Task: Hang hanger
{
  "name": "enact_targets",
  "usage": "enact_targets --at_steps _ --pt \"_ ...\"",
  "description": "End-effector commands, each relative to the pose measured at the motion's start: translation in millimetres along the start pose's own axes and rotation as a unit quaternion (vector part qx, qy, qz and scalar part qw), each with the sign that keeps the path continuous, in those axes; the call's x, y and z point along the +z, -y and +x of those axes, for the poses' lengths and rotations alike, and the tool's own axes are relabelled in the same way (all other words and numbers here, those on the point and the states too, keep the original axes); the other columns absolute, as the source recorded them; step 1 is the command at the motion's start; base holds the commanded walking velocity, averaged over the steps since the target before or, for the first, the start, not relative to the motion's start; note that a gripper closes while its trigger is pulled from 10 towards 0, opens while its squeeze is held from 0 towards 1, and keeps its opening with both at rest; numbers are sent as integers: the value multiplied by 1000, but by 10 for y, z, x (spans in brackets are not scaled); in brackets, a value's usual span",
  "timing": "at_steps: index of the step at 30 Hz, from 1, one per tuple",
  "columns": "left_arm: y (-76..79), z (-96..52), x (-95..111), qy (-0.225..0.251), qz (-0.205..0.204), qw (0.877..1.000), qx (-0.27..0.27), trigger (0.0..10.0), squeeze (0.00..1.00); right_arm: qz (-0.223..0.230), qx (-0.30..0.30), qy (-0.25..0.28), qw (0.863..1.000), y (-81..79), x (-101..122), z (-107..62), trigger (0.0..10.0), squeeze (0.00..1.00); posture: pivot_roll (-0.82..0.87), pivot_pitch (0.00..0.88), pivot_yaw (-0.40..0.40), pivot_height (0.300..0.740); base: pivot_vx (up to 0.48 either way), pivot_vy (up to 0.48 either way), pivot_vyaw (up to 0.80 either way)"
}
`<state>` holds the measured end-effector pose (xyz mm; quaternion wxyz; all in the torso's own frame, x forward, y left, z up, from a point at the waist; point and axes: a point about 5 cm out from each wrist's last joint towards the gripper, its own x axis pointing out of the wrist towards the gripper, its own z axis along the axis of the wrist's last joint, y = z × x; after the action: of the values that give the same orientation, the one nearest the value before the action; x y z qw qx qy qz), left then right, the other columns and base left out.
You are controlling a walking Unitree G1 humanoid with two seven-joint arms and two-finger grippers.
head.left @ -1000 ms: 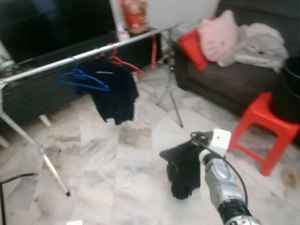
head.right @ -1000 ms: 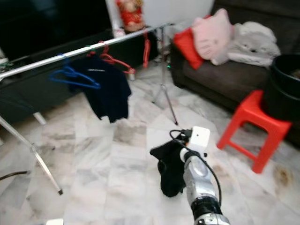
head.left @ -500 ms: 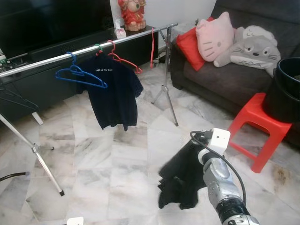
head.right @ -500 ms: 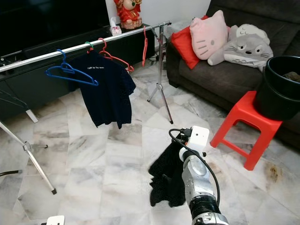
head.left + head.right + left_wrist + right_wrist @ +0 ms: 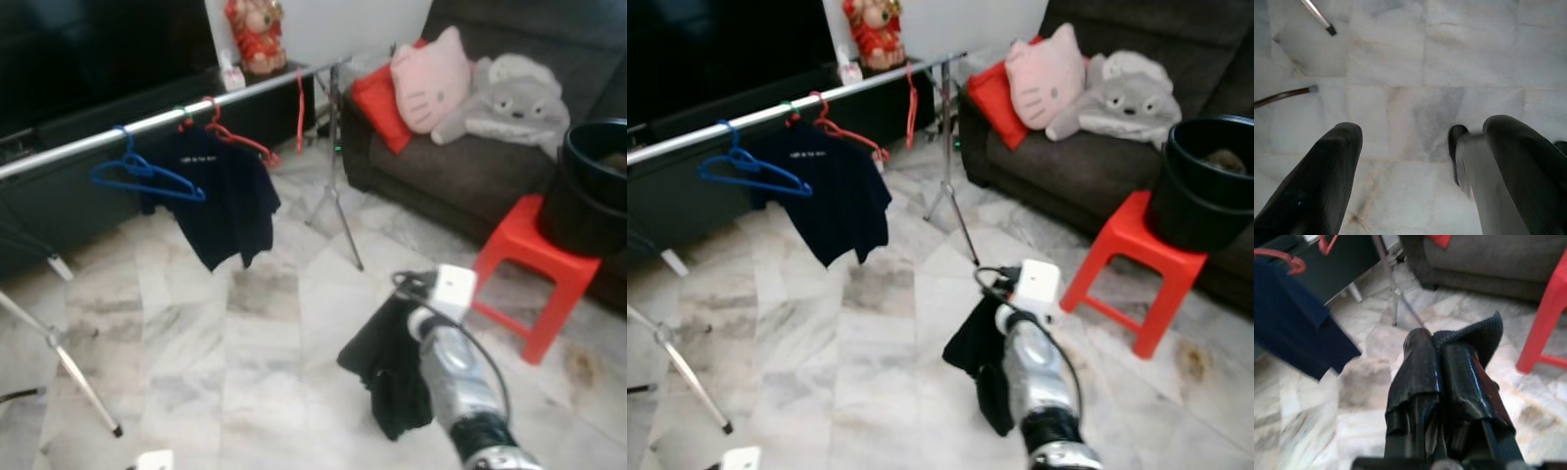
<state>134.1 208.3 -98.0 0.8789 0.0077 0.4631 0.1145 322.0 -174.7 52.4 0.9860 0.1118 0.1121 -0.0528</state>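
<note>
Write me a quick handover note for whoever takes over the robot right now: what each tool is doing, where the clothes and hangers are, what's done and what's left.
Right tool: shut on the black garment, held above the marble floor, well short of the rail.
Left tool: open, hanging idle over the floor.
Clothes rail: carries a free blue hanger, a navy T-shirt on a green hanger, a free red hanger beside it, and another red hanger near the far end.
Done: garment picked up.
Left: hang it on the rail.

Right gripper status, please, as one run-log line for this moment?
right gripper: shut on black garment | left gripper: open, over floor | rail: blue hanger free
</note>
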Motion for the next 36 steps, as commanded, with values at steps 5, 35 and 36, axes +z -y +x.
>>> enact_targets --at_steps 5,35,36 --pt "-139 -12 -52 -9 6 1000 15 10000 0 2 29 8 1000 -197 18 16 10000 0 -163 0 50 740 329 0 0" --pt "-233 -17 -61 -12 0 1000 19 10000 0 -14 42 5 999 -226 2 14 10000 0 -163 0 45 740 333 0 0" --pt "-233 -17 -61 -12 0 1000 19 10000 0 -14 42 5 999 -226 2 15 10000 0 -163 0 45 740 334 0 0"
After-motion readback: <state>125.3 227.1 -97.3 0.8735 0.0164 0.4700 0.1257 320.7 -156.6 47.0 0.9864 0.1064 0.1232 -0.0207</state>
